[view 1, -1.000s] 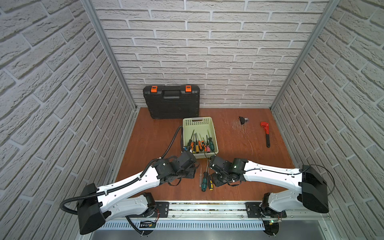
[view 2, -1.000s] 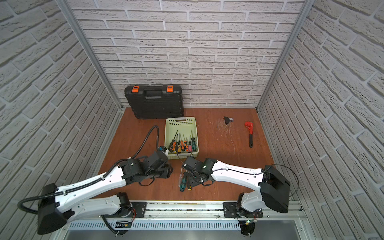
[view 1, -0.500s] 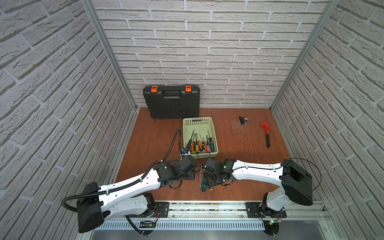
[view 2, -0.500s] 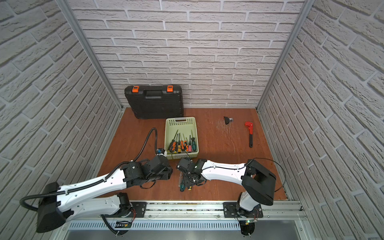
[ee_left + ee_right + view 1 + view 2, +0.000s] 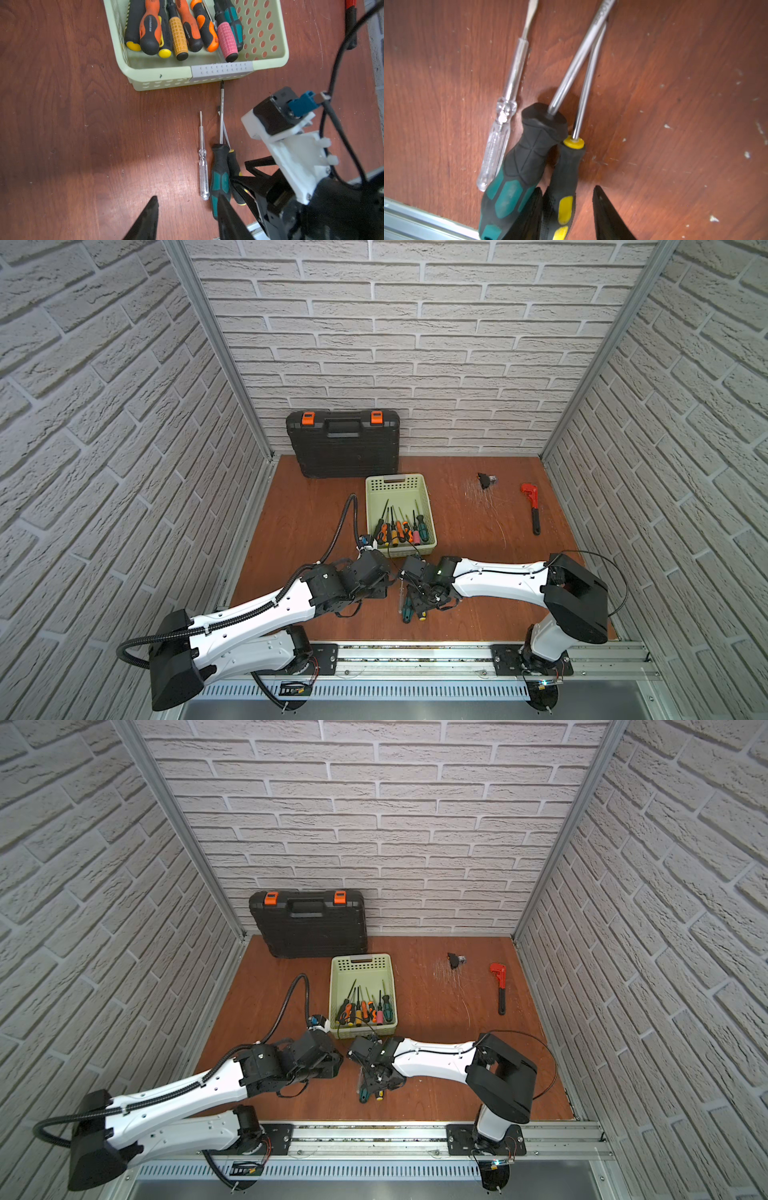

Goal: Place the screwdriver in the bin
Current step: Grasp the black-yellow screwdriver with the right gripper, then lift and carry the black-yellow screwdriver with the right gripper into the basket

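Three screwdrivers lie side by side on the wood floor just in front of the bin: a clear one (image 5: pixel 202 166), a teal-and-black one (image 5: pixel 220 172) and a yellow-and-black one (image 5: pixel 566 166). My right gripper (image 5: pixel 566 189) is open and straddles the yellow-and-black handle. One finger sits between that handle and the teal one, the other stands apart from it. My left gripper (image 5: pixel 188 207) is open over bare floor beside the clear screwdriver. The pale green bin (image 5: pixel 395 485) holds several screwdrivers (image 5: pixel 397 529).
A black tool case (image 5: pixel 345 448) with orange latches leans on the back wall. A red pipe wrench (image 5: pixel 532 506) and a small black part (image 5: pixel 484 480) lie at the right. The metal rail (image 5: pixel 415 649) runs along the front edge, close to the handles.
My right arm has swung left and brought its gripper down around the yellow-and-black handle. My left gripper has drifted slightly toward the front.
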### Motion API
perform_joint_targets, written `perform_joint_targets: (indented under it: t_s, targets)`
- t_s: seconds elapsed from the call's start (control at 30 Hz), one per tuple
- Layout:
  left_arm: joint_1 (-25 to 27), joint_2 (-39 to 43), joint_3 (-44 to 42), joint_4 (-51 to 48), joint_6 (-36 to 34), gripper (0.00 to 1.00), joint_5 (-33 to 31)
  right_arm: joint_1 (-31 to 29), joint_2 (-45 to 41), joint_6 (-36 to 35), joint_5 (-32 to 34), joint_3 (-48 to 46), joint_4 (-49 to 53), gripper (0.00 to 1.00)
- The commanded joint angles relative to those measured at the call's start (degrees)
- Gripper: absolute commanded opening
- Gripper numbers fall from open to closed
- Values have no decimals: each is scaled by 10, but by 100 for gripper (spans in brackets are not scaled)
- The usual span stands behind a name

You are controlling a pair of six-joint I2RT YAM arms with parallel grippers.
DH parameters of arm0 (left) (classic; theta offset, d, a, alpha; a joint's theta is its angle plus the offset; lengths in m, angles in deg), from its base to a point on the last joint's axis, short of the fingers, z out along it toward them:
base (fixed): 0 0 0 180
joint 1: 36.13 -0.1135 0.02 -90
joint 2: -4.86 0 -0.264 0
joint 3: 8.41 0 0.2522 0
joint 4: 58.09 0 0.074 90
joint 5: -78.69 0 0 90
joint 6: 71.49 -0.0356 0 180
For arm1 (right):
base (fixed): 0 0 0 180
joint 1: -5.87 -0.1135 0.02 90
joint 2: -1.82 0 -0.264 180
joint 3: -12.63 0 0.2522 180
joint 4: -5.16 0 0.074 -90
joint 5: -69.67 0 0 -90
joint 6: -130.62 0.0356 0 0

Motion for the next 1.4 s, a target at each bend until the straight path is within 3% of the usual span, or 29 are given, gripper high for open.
perform_joint_targets:
  t_s: [0.0,0.27,0.67,1.07,1.2,1.37]
  targets:
    - [-5,14,-11,3,-5,47,-14,-4,13,-5,23,8,21,41]
    - [-9,17,-13,-2,-5,47,-15,-4,27,-3,22,6,18,36]
    - [-23,25,-2,-15,-22,48,-22,-2,-5,-19,53,-15,67,6]
    - [-44,-1,75,-41,-50,47,-37,-1,-153,-44,53,2,177,6]
    - [-47,-3,95,-64,-48,47,-55,27,-206,-61,15,6,189,6]
    - [-51,1,99,-59,-44,47,-58,46,-228,-88,16,59,210,6]
